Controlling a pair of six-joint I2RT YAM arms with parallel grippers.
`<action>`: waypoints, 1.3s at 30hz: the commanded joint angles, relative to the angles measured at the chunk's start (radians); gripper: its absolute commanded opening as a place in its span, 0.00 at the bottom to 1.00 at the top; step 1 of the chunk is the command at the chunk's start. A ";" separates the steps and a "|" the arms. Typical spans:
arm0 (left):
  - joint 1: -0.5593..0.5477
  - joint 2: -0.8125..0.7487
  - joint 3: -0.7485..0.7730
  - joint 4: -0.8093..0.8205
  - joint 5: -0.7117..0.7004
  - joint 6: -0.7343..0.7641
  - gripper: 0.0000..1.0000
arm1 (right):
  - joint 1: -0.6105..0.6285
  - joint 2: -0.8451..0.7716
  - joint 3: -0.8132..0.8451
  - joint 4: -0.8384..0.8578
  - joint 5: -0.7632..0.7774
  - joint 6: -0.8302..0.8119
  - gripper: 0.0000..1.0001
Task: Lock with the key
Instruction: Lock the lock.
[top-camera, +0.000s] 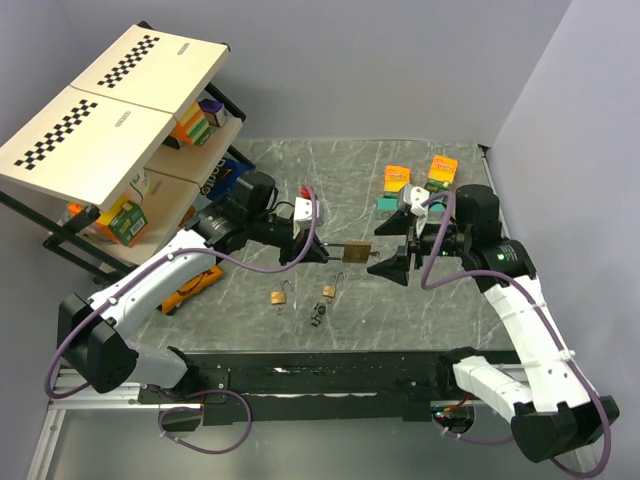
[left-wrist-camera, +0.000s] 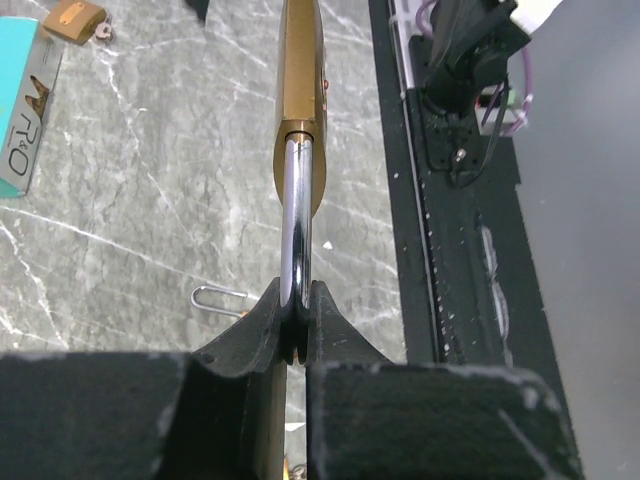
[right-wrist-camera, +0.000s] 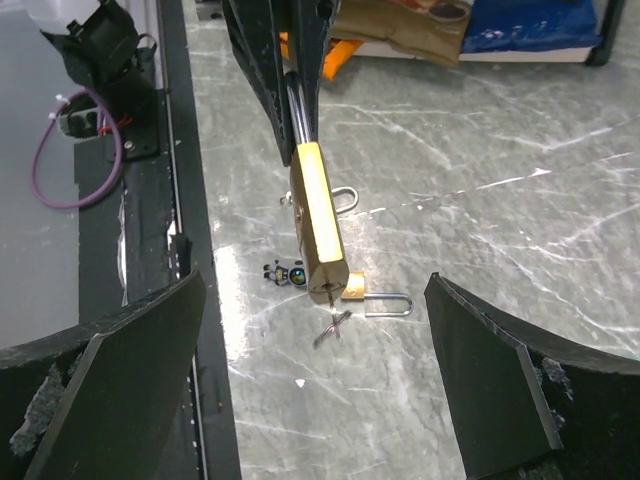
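Observation:
My left gripper is shut on the chrome shackle of a large brass padlock and holds it level above the table. A thin key with a wire ring sticks out of its keyhole, toward my right gripper. That gripper is open and empty, its fingers wide to either side of the padlock's end, not touching. A small dark toy figure lies on the table below and also shows in the right wrist view.
Two small brass padlocks lie on the marble table. A shelf with checkerboard panels and boxes stands at the left, with an orange toy beside it. Coloured boxes stand at the back right. A teal box is behind the right gripper.

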 joint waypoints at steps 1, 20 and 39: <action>0.001 -0.052 0.078 0.160 0.097 -0.076 0.01 | 0.018 0.057 0.061 -0.043 -0.073 -0.088 1.00; 0.001 -0.052 0.066 0.244 0.085 -0.159 0.01 | 0.108 0.192 0.169 -0.146 -0.122 -0.214 0.52; -0.014 -0.032 0.049 0.377 0.116 -0.262 0.01 | 0.188 0.243 0.173 0.004 -0.119 -0.079 0.00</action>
